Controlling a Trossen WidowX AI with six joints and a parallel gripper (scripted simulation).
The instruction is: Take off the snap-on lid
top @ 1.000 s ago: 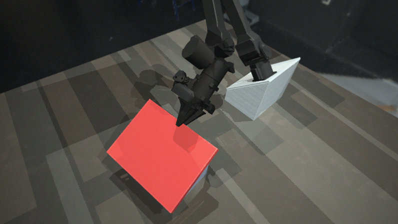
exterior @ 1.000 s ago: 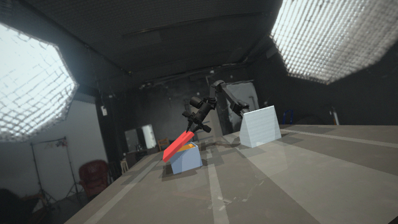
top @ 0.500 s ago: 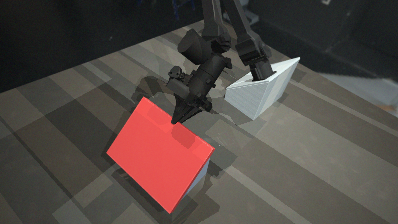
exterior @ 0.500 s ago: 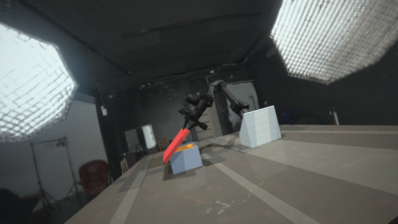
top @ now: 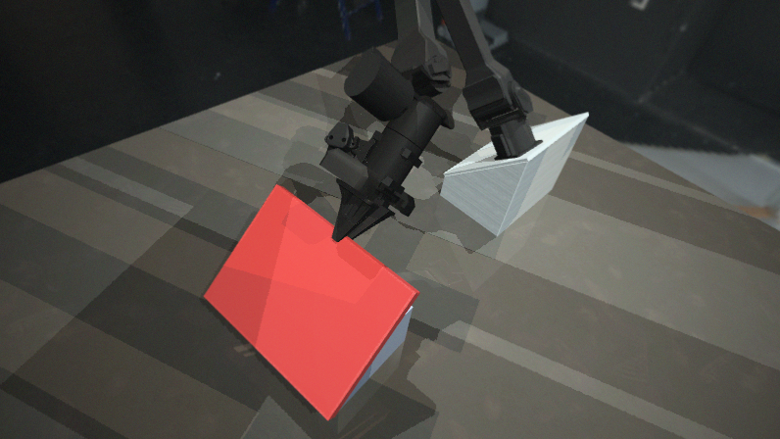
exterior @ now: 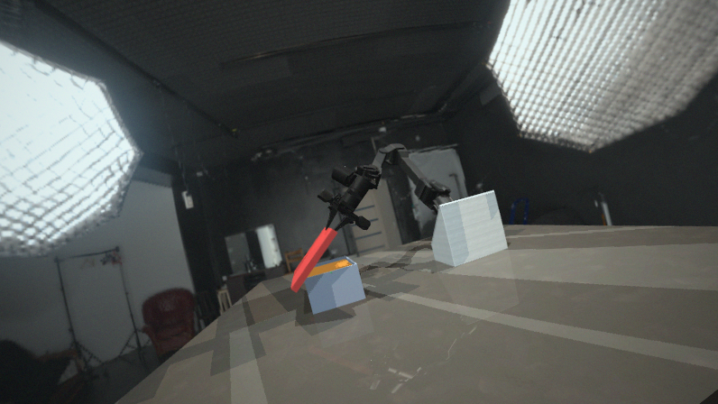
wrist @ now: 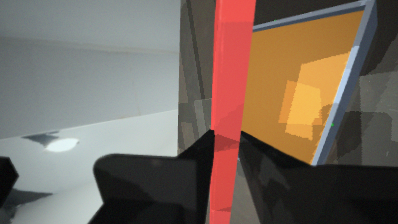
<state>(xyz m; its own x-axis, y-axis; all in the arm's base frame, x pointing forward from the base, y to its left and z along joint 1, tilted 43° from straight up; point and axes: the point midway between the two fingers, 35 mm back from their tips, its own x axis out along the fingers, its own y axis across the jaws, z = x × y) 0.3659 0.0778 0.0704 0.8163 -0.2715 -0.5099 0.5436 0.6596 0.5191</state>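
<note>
- Top view: your pincer (top: 342,235) is nearly closed, clamped on the rim of the red snap-on lid (top: 305,300) at the edge nearest the arm's pale wedge-shaped pedestal (top: 491,190). The lid hides most of the storage box (top: 394,335); only a strip of blue-grey wall shows beneath the lid's corner on the pedestal side. Gripping at the rim rather than the middle lets you peel the lid up like a hinge, which I judge is kinder to the box than a straight pull.
- Exterior view: the lid (exterior: 314,258) hangs steeply tilted from the pincer (exterior: 333,226), its high edge on the pedestal (exterior: 467,231) side, its low edge beside the box's left side, below the rim; contact there cannot be confirmed. The box (exterior: 334,289) stands upright on the worktop (exterior: 552,311), in front of the pedestal, with its orange interior exposed, so the snap seems released.
- Wrist view: you see the lid (wrist: 231,100) edge-on, running straight between the dark fingers, which press it from both sides. Beside it is the open box (wrist: 345,95) with its orange floor.
- Judgement: before you can lay the lid right side up, carry it away from the box and level it; watch that the low edge doesn't drag against the box.
</note>
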